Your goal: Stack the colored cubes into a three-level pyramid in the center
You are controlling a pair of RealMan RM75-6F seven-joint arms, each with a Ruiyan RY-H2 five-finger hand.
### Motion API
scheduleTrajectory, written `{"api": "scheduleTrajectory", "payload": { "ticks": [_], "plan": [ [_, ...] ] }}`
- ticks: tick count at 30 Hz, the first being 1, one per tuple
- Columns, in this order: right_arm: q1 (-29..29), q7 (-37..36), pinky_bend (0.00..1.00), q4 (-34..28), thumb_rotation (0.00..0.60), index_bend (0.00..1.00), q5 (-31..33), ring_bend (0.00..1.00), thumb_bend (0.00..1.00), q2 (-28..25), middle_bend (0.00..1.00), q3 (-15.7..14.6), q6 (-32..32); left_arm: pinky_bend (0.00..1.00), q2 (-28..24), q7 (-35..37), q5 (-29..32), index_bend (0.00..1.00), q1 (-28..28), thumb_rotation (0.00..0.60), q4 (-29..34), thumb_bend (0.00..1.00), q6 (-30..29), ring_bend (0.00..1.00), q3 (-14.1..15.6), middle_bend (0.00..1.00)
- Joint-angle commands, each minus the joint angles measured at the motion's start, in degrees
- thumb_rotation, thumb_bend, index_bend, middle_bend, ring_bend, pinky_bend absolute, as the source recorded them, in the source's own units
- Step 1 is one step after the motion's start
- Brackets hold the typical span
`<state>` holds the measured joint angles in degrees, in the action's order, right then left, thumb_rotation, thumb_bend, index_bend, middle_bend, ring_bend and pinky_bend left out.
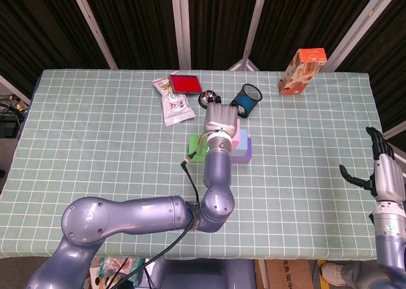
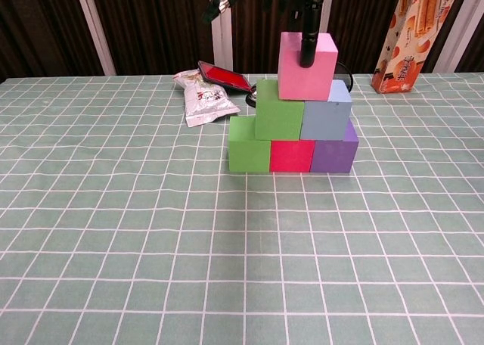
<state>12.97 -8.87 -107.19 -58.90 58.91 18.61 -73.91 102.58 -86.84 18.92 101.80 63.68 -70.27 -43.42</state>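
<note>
A cube pyramid stands mid-table. Its bottom row is a green cube (image 2: 248,150), a red cube (image 2: 292,156) and a purple cube (image 2: 333,156). Above them sit a second green cube (image 2: 278,110) and a blue cube (image 2: 327,112). The pink cube (image 2: 321,76) rests on top. My left hand (image 1: 219,118) reaches down over it and holds it, with one dark finger (image 2: 307,48) lying down its front face. In the head view this hand and forearm hide most of the stack. My right hand (image 1: 380,168) hangs off the table's right edge, fingers spread, holding nothing.
Behind the stack lie a snack packet (image 2: 200,97), a flat red box (image 2: 224,75), a black mesh cup (image 1: 248,97) and a small metal object (image 1: 207,99). An orange carton (image 2: 411,29) stands at the far right. The checked cloth (image 2: 227,269) covers the table.
</note>
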Motion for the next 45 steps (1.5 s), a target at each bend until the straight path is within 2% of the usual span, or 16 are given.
{"api": "scheduleTrajectory", "payload": {
  "ticks": [1, 7, 26, 38, 45],
  "plan": [
    [0.0, -0.04, 0.0, -0.01, 0.6, 0.0, -0.03, 0.0, 0.3, -0.02, 0.0, 0.0, 0.01, 0.1, 0.2, 0.05, -0.3, 0.1, -0.16, 0.6, -0.14, 0.32, -0.08, 0.07, -0.01, 0.34],
    [0.02, 0.02, 0.0, 0.0, 0.6, 0.0, -0.04, 0.0, 0.3, -0.02, 0.0, -0.03, -0.03, 0.1, 0.56, 0.47, -1.05, 0.07, -0.44, 0.6, -0.1, 0.27, 0.05, 0.07, -0.33, 0.29],
    [0.08, 0.03, 0.0, 0.15, 0.6, 0.0, 0.04, 0.0, 0.3, 0.19, 0.0, -0.05, -0.14, 0.1, 0.62, 0.86, -2.08, 0.07, -0.6, 0.6, 0.98, 0.27, 0.13, 0.07, -1.82, 0.31],
    [0.0, -0.25, 0.0, -0.18, 0.6, 0.0, -0.09, 0.0, 0.31, -0.02, 0.0, 0.07, -0.26, 0.1, 0.81, 0.8, -2.06, 0.07, -0.88, 0.6, 1.73, 0.27, -0.71, 0.07, -1.72, 0.31],
    [-0.01, -0.28, 0.0, -0.29, 0.6, 0.0, -0.14, 0.0, 0.3, -0.08, 0.0, 0.09, -0.32, 0.1, 0.88, 0.67, -2.12, 0.06, -0.94, 0.6, 2.19, 0.26, -1.15, 0.07, -1.76, 0.28]
  ]
}}
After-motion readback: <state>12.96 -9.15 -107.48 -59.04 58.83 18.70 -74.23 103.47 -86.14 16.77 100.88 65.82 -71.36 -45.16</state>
